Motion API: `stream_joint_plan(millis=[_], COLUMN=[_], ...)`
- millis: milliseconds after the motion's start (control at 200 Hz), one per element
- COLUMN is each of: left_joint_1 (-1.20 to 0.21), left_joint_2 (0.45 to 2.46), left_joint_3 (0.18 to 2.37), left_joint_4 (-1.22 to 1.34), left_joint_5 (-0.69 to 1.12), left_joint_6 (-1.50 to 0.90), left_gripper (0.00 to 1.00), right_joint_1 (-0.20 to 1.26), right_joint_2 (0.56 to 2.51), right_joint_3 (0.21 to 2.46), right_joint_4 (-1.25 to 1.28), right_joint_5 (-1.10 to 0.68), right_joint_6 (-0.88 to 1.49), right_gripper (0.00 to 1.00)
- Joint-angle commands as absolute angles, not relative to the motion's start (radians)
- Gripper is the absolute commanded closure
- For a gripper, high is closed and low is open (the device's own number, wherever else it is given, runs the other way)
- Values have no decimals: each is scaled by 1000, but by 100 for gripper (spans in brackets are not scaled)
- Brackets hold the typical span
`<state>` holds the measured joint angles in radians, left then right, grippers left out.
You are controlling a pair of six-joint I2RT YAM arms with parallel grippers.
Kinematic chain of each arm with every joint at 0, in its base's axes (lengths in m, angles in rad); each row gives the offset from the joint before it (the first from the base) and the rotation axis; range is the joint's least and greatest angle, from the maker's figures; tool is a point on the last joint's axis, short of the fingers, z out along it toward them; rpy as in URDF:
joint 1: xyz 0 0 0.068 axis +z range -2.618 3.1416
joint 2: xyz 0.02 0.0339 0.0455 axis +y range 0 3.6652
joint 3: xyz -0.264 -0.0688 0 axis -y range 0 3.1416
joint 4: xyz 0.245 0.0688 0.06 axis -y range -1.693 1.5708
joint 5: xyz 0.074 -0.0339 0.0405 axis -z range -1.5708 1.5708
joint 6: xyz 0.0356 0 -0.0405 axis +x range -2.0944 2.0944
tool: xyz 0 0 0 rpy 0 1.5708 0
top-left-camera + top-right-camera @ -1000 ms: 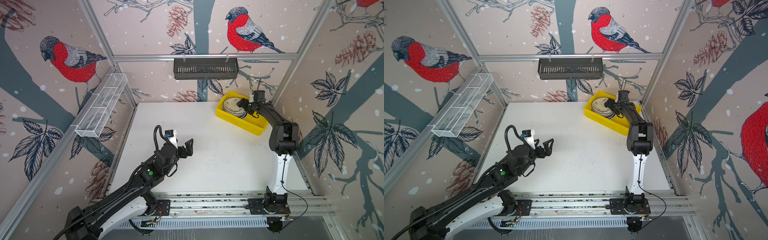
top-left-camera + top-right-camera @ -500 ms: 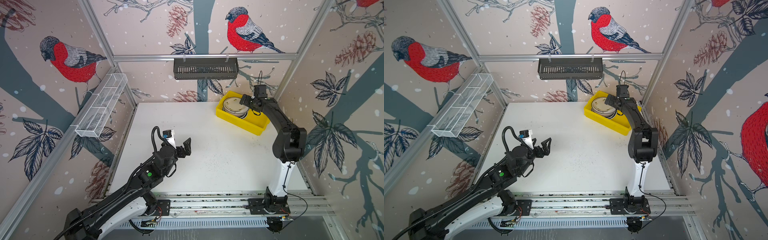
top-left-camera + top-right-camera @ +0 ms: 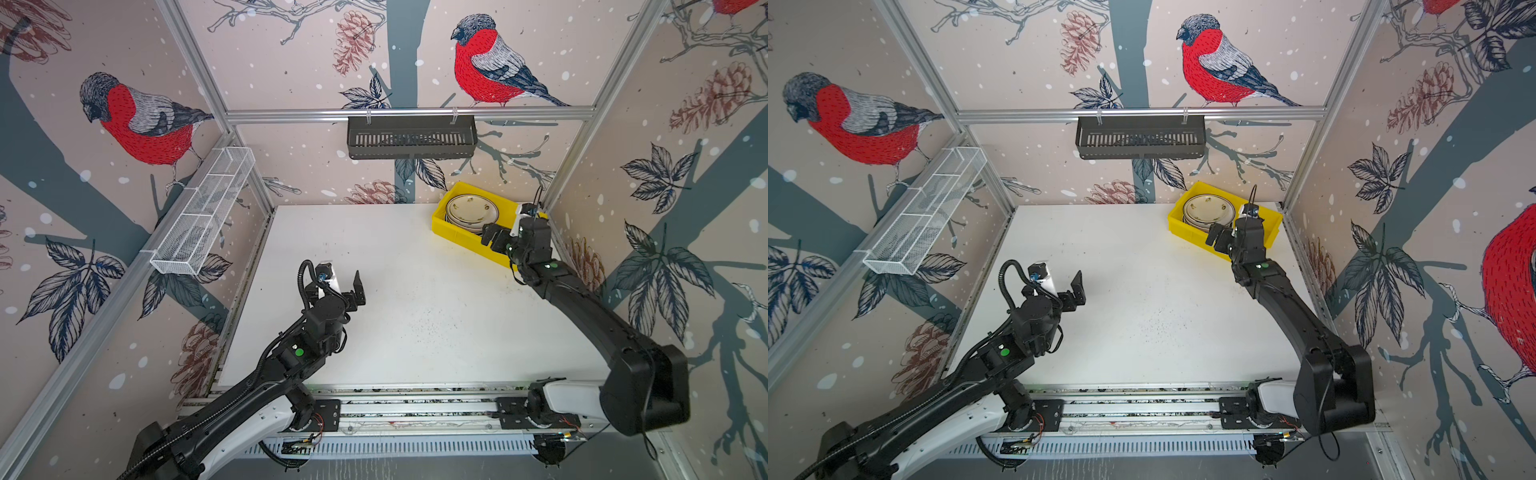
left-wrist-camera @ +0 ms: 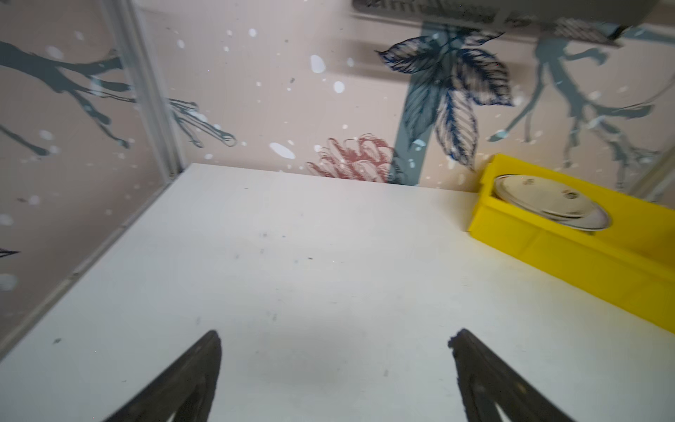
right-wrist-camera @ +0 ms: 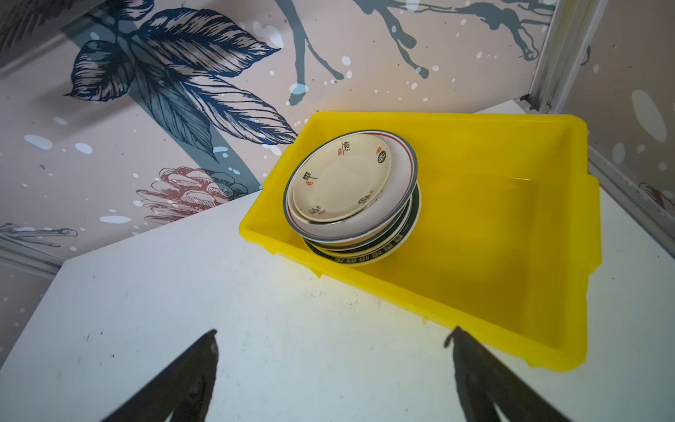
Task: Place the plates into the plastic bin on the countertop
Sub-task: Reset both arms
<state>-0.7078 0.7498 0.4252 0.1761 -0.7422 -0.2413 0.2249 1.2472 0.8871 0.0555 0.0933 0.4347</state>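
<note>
The yellow plastic bin point(image 3: 461, 240) point(image 3: 1187, 235) sits at the back right corner of the white countertop point(image 3: 415, 291). In its left half stands a stack of plates point(image 3: 471, 209) point(image 3: 1208, 209) point(image 5: 343, 179), topped by a cream one with red and dark characters. The bin's right half point(image 5: 493, 226) is bare. My right gripper point(image 3: 498, 237) point(image 5: 333, 331) hovers at the bin's near wall, open and empty. My left gripper point(image 3: 345, 286) point(image 4: 336, 334) hangs open and empty over the countertop's left middle, with the bin point(image 4: 569, 263) and plates point(image 4: 544, 199) far ahead of it.
A black slatted basket point(image 3: 411, 137) hangs on the back rail. A long white wire-mesh basket point(image 3: 203, 216) is fixed along the left wall. Aluminium rails point(image 3: 415, 409) carrying both arm bases run along the front edge. Patterned walls close in three sides.
My right gripper has drawn back from over the plates in the bin to the bin's near wall, with the gripper higher. The left gripper shifted slightly left.
</note>
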Motion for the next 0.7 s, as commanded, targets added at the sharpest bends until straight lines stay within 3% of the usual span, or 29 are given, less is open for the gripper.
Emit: stream_joint_plan(millis=[0, 90, 180, 270, 375, 540, 695], left_joint_1=[-614, -496, -450, -415, -364, -182, -77], left_joint_2=[766, 799, 839, 876, 916, 1006, 1133], left_joint_3=[350, 327, 273, 217, 173, 125, 93], left_joint_4=[405, 412, 477, 572, 697, 827, 1045], left_joint_5=[-780, -656, -698, -707, -645, -448, -405], left_joint_6=[-119, -126, -115, -68, 17, -56, -83], left_gripper=[2, 2, 2, 2, 2, 2, 2], right_joint_1=[236, 236, 246, 269, 273, 260, 222], right_joint_2=[1156, 1078, 994, 920, 874, 876, 962], right_joint_3=[776, 667, 538, 359, 171, 116, 56], right_joint_4=[280, 335, 433, 649, 904, 903, 1112], right_joint_5=[193, 254, 354, 480, 510, 576, 531], right_joint_6=[367, 348, 323, 269, 224, 225, 174], right_gripper=[1, 1, 1, 1, 1, 1, 1])
